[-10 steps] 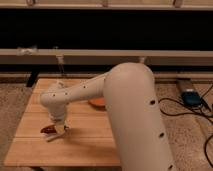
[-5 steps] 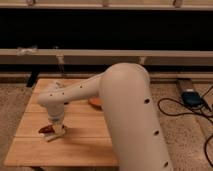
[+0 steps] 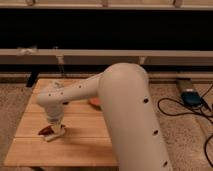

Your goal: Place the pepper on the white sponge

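1. One pepper and one white sponge lie on the wooden worktop; the pepper rests against the sponge's left edge.
2. One orange bowl sits beyond the sponge, to its right, partly hidden.
3. The white arm bends down over the sponge, with the gripper directly above it.

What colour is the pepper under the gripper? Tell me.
Dark red-brown. The pepper lies by the white sponge, just below the gripper, in the camera view.

Pepper: dark red, lies atop white sponge, table front-left, right under gripper.
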Action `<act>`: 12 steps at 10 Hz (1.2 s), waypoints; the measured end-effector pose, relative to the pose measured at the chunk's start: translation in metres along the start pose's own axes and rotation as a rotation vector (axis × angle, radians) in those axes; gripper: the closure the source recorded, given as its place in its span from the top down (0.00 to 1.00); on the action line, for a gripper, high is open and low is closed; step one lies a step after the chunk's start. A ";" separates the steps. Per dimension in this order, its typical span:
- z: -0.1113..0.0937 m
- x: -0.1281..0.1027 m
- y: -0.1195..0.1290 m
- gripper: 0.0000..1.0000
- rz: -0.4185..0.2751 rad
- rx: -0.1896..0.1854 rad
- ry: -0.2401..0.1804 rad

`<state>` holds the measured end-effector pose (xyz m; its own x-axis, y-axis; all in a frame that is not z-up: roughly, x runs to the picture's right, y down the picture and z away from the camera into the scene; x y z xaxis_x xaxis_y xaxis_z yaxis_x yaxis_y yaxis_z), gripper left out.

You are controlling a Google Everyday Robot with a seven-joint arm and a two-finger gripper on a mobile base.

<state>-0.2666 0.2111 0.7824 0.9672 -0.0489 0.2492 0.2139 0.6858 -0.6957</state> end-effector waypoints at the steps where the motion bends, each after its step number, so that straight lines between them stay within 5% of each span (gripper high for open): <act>1: 0.000 -0.001 0.001 0.80 -0.001 -0.003 -0.003; 7: 0.000 0.009 0.008 0.80 0.022 -0.008 -0.006; 12: -0.010 0.028 0.000 0.80 0.088 0.027 -0.011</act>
<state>-0.2377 0.2025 0.7822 0.9804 0.0203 0.1960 0.1247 0.7062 -0.6969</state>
